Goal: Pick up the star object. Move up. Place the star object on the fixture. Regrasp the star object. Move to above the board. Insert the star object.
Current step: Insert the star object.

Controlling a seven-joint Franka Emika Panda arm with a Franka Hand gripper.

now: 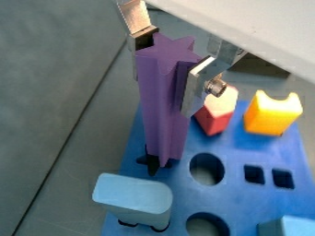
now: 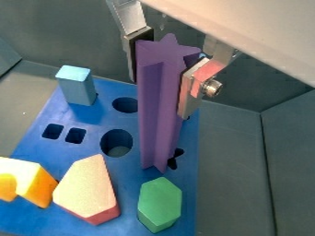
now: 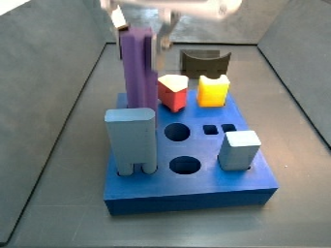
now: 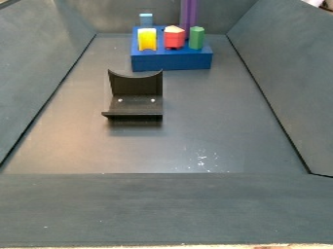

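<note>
Pushing the star object (image 2: 157, 106) down into its hole is my job now, I think. My pincer (image 1: 172, 57) is pinching it near the top, right over the board (image 2: 74, 115), and the star object stands straight up. In both wrist views its bottom end sits at a small dark star-shaped hole (image 1: 153, 164) near the board's edge, and I cannot tell how deep it is in. I should go slowly and keep it straight. The points must line up with the hole, or it will jam. The green hexagonal peg (image 2: 159, 204) is close by, so no wobbling. The fixture (image 4: 134, 95) sits far off on the counter (image 4: 208, 117).
</note>
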